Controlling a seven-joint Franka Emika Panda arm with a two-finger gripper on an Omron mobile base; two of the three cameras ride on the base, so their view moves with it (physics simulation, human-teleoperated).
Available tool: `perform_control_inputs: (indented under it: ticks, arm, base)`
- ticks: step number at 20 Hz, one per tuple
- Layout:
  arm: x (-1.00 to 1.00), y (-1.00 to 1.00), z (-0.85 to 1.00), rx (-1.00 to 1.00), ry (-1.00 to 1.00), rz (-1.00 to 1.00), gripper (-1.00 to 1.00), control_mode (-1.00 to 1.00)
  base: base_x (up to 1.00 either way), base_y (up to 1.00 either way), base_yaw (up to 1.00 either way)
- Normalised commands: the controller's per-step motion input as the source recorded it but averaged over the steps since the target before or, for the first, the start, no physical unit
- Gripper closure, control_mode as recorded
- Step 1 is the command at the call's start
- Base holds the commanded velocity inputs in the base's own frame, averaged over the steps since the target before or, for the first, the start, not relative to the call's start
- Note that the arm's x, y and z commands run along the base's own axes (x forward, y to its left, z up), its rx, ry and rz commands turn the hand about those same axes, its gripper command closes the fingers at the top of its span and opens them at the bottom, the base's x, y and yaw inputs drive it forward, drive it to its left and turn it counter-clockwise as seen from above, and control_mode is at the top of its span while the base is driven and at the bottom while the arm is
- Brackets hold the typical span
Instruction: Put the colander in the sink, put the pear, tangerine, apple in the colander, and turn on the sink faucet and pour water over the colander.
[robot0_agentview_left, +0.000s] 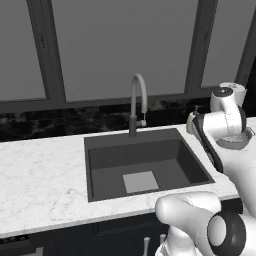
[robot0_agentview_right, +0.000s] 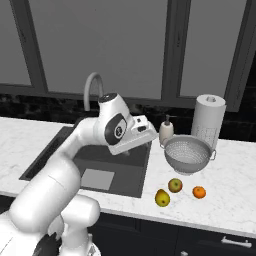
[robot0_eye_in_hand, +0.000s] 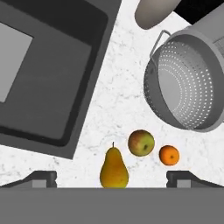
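Overhead, the gripper (robot0_eye_in_hand: 112, 179) hangs wide open and empty above the table (robot0_eye_in_hand: 118, 100), with the colander (robot0_eye_in_hand: 188, 83) right of the sink (robot0_eye_in_hand: 48, 74) and pear (robot0_eye_in_hand: 114, 168), apple (robot0_eye_in_hand: 141, 142), tangerine (robot0_eye_in_hand: 169, 155) just before the colander

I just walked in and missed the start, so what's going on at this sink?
Nothing has been picked up yet. The robot's hand hovers open above the counter to the right of the sink, looking down on the pear, apple and tangerine. The colander sits on the counter behind the fruit, beside a soap dispenser and a paper towel roll. The sink holds nothing, and no water shows at the faucet.
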Motion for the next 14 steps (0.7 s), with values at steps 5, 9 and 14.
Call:
perform_control_inputs:
  ticks: [5, 9, 14]
  arm:
    - [0.58, -0.63, -0.21, 0.00, 0.07, 0.02, -1.00, -1.00]
    - [0.44, -0.55, -0.33, 0.00, 0.00, 0.10, -1.00, -1.00]
    - [0.24, -0.31, -0.60, 0.00, -0.06, 0.11, -1.00, -1.00]
  base:
    - [0.00, 0.00, 0.00]
    - [0.00, 0.00, 0.00]
    - [0.00, 0.00, 0.00]
